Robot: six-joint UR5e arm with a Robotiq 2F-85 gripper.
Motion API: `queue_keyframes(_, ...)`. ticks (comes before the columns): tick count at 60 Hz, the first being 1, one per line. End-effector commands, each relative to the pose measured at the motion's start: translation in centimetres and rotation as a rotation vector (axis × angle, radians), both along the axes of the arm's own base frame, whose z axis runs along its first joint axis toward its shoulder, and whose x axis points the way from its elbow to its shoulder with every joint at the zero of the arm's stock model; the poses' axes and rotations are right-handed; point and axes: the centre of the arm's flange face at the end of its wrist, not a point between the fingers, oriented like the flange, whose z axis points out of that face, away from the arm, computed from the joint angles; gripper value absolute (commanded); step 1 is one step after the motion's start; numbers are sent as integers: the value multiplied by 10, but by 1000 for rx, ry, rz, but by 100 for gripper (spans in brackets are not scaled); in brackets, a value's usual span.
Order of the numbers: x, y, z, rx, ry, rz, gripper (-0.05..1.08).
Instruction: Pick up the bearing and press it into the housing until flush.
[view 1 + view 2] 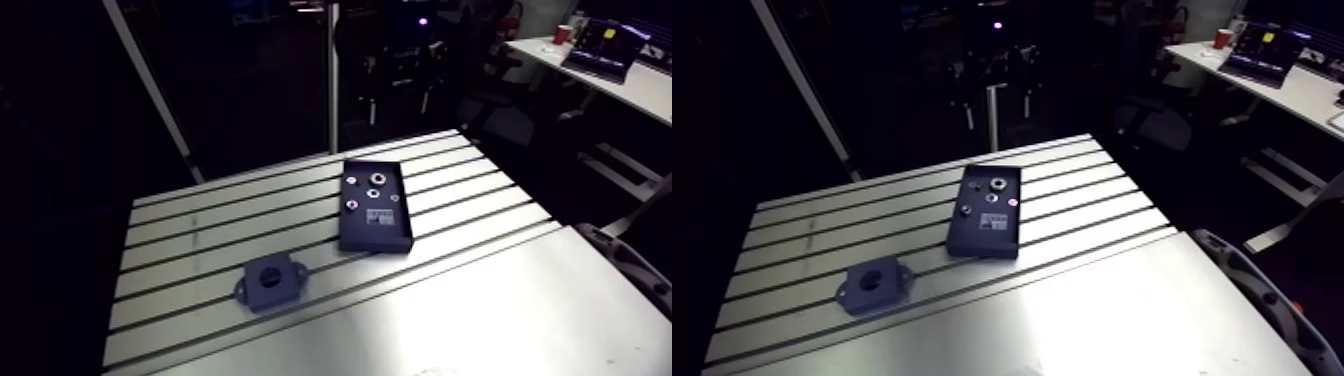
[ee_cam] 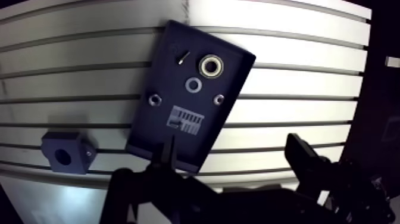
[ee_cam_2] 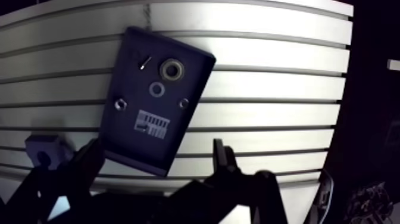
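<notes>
Closest to the wrist camera, the gripper stands wide open and empty, its fingers over the near end of the tray. The bearing sits in the tray's far part, ahead of the gripper, next to a washer, two nuts and a pin. The housing lies on the table, apart from the tray and off to one side of the gripper; its bore looks empty. No step of the task appears done. What is left: reach the bearing, close on it, carry it to the housing, press it flush.
</notes>
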Motion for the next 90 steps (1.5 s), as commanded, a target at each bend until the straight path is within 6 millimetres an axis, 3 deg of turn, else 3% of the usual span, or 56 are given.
queue_keyframes(1, -7, 0, -29, -30, -5, 99, 1)
queue_keyframes(24, -21, 4, -61, -36, 13, 113, 1)
queue_keyframes(36, -24, 3, -77, -30, 3, 111, 24)
queue_keyframes(49, -28, 5, -91, -31, -4, 112, 26)
queue_keyframes(53, -28, 4, -98, -35, -14, 111, 32)
queue_keyframes(90, -29, 4, -131, -45, -37, 111, 35)
